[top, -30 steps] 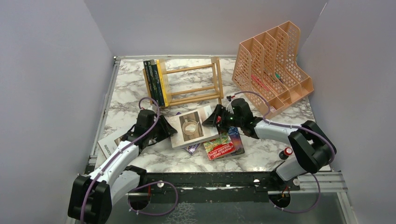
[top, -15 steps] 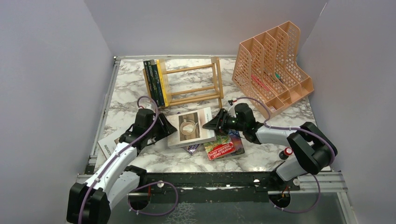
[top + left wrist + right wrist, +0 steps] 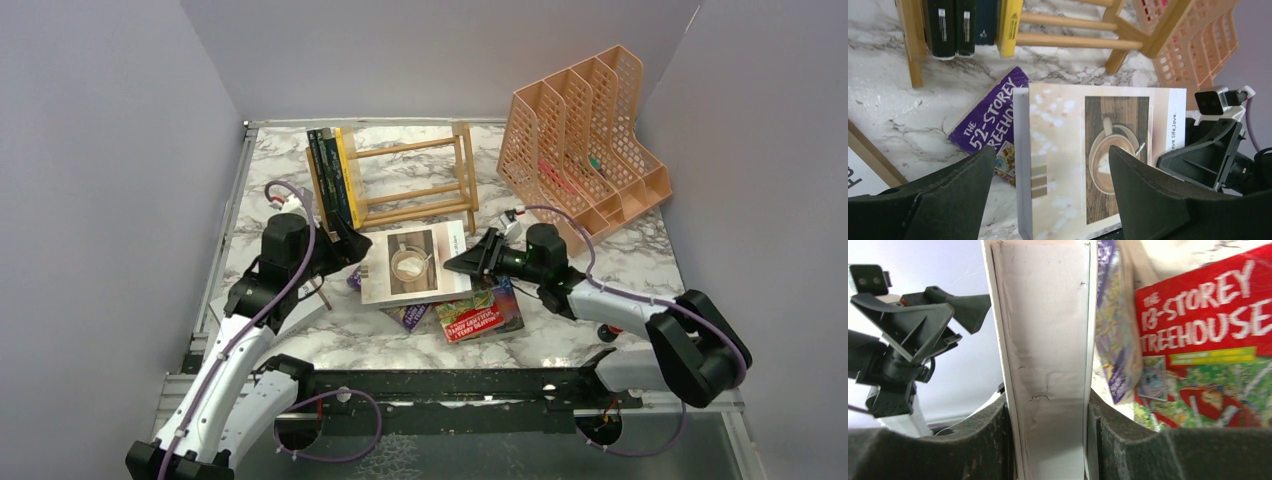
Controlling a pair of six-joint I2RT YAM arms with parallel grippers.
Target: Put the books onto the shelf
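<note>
Down front on the tabletop [image 3: 380, 345], a red book [image 3: 470, 316] and a purple book [image 3: 990, 117] lie flat. Over them, the white book [image 3: 412, 262]: right claw [image 3: 465, 264] clamped on its page edge, left claw [image 3: 343, 245] spread wide at the spine side. Far back, the shelf [image 3: 415, 180] holds four upright books [image 3: 332, 175].

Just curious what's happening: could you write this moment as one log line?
right gripper: shut on coffee-cover book | left gripper: open, beside it | shelf: four books standing
</note>
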